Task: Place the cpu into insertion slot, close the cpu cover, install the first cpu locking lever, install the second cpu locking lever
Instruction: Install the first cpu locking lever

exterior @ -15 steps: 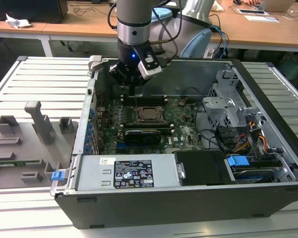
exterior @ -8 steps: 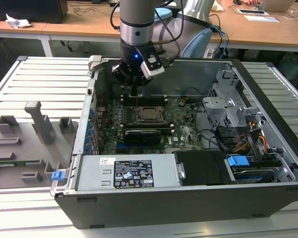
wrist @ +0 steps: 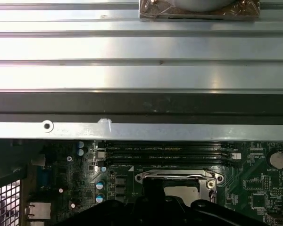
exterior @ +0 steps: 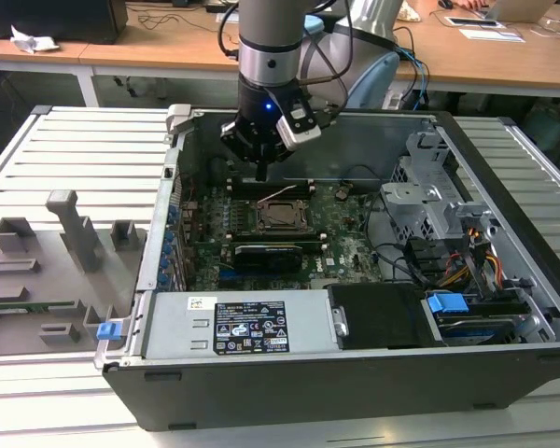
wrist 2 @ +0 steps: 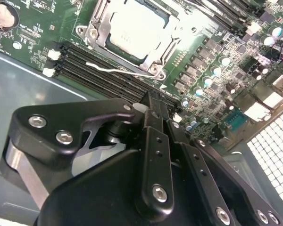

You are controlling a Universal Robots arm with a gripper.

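Note:
The cpu (wrist 2: 134,28) lies flat in the insertion slot (exterior: 261,217) on the green board, its pale metal top showing through the window of the cpu cover (wrist 2: 96,35), which lies down over it. A thin wire lever (wrist 2: 113,69) runs along the socket's side next to the memory slots. My gripper (exterior: 261,173) hangs above the board just behind the socket, near the case's back wall, with its black fingers (wrist 2: 153,122) shut together and nothing between them. In the first wrist view the cpu (wrist: 183,192) and the cover (wrist: 174,176) sit just beyond the gripper (wrist: 153,188).
Long black memory slots (wrist 2: 99,61) lie between gripper and socket. A black graphics card (exterior: 278,250) sits in front of the socket. Power supply (exterior: 243,327), drive cage (exterior: 429,201) and cables crowd the case. A grey fixture plate (exterior: 47,261) lies at the exterior view's left.

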